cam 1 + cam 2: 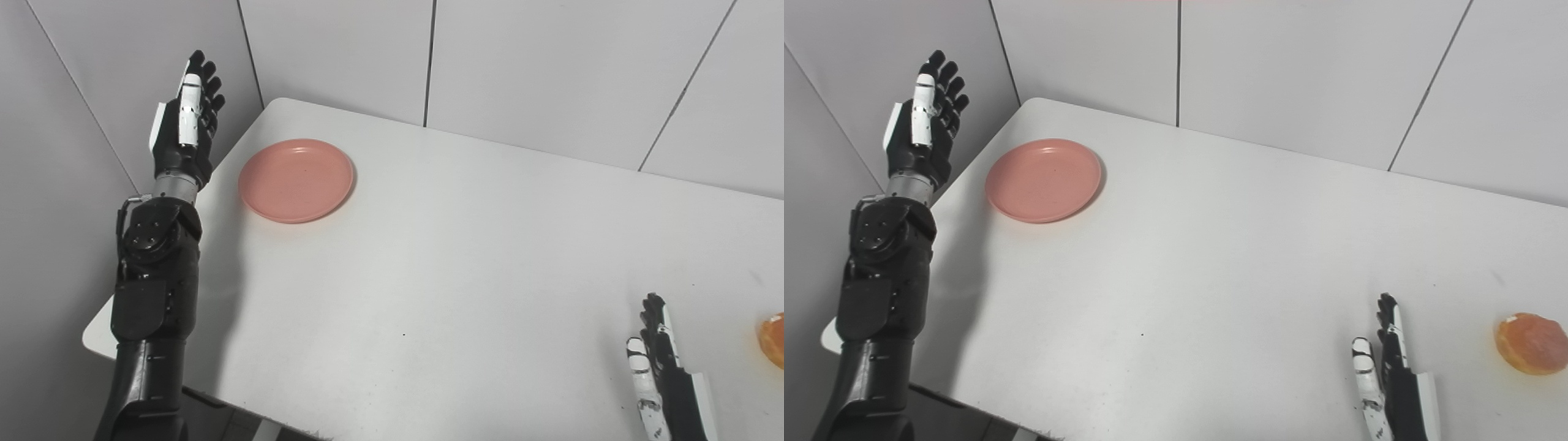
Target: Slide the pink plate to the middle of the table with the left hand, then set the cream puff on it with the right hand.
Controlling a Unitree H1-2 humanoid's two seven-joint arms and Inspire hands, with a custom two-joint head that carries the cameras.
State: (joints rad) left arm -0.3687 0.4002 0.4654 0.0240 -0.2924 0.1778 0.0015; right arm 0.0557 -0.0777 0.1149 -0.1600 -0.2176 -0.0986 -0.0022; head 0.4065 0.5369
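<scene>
The pink plate [296, 179] lies flat near the far left corner of the white table [465, 257]. My left hand [188, 119] is raised beyond the table's left edge, left of the plate and apart from it, fingers straight and holding nothing. The cream puff [1531, 343], orange-brown and round, sits near the table's right side. My right hand [1387, 380] rests low at the front right, fingers extended and open, a short way left of the puff without touching it.
Grey wall panels [520, 67] stand close behind the table and along its left side. The table's left front corner [98, 334] is just beside my left forearm.
</scene>
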